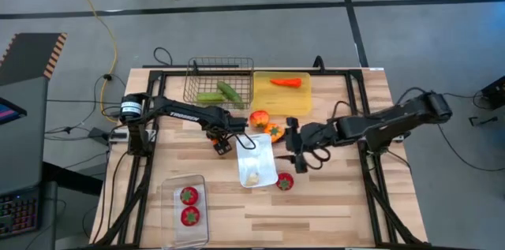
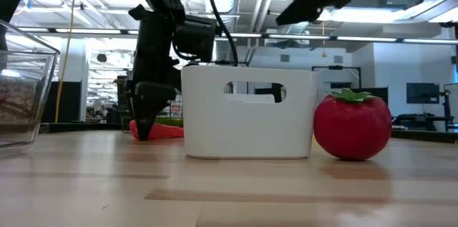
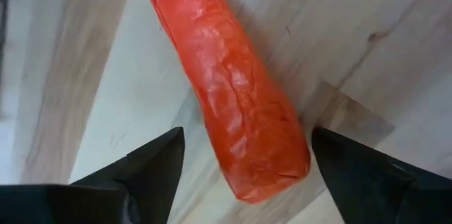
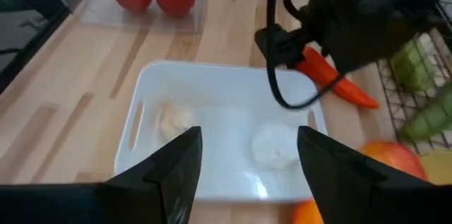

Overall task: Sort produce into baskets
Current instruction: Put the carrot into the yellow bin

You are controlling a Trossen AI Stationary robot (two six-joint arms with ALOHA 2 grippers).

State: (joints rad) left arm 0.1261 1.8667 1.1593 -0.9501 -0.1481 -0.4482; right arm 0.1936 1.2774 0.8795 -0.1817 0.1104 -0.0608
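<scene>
The wire basket (image 1: 218, 81) with two cucumbers (image 1: 221, 92) stands just left of the flat tray (image 1: 282, 102) bearing a carrot (image 1: 286, 82), the white tray (image 1: 257, 161) lies nearer mid-table with a round fruit (image 1: 284, 181) beside it, and the clear tub (image 1: 184, 204) holds two fruits.

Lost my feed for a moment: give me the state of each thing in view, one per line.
Left claw: open, straddling the table carrot.
Right claw: open, empty, above the white tray.
White tray: two garlic bulbs inside.
Clear tub: two red fruits.
Wire basket: two cucumbers.
Yellow tray: one carrot.
</scene>
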